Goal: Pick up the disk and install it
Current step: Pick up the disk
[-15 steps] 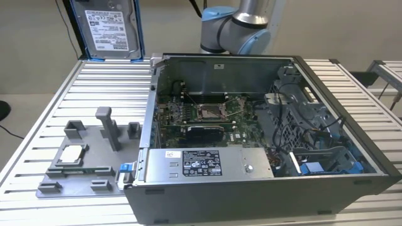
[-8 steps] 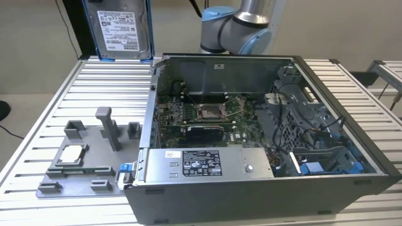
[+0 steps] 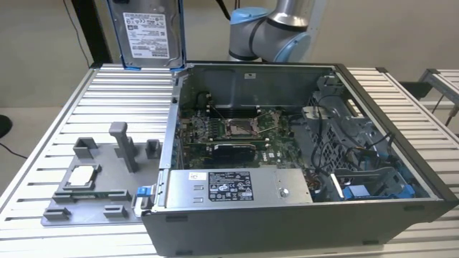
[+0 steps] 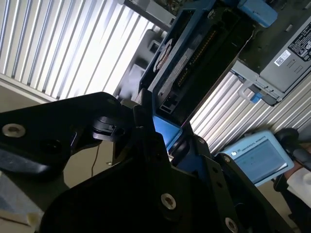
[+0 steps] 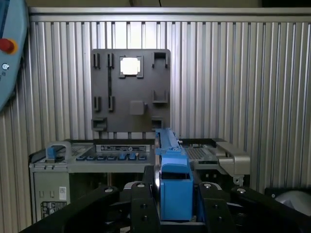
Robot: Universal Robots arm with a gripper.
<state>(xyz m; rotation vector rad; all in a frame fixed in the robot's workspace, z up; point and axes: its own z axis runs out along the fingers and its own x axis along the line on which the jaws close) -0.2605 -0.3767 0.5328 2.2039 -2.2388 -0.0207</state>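
Currently, in the exterior view, the disk (image 3: pixel 149 35) is hanging upright, long axis vertical, above the open computer case's (image 3: pixel 287 209) far corner on the exterior view's left. In the second wrist view, it is extending straight out from the gripper (image 4: pixel 167 135). In the first wrist view, the fingers (image 5: pixel 146 201) are clamping its blue carrier frame (image 5: pixel 175 187).

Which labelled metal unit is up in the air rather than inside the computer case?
The hard drive in its blue carrier, gripped by the claw; the grey power supply with the black label sits in the case.
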